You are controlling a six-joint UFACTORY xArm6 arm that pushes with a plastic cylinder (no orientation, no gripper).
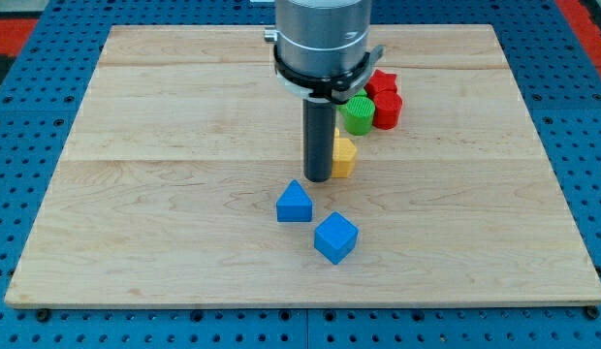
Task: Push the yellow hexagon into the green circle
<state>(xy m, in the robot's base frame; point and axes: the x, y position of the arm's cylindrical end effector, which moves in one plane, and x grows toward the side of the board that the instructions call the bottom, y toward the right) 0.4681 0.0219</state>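
Note:
The yellow hexagon (345, 155) lies just right of the board's middle, partly hidden by my rod. My tip (317, 179) rests on the board against the hexagon's left side. The green circle (358, 114) stands a short way above and slightly right of the hexagon, with a small gap between them. It touches the red blocks on its right.
A red cylinder (388, 110) and a red star-like block (381, 82) sit right of and above the green circle. A blue house-shaped block (294, 203) and a blue cube (335, 237) lie below my tip. The wooden board (136, 194) rests on a blue pegboard.

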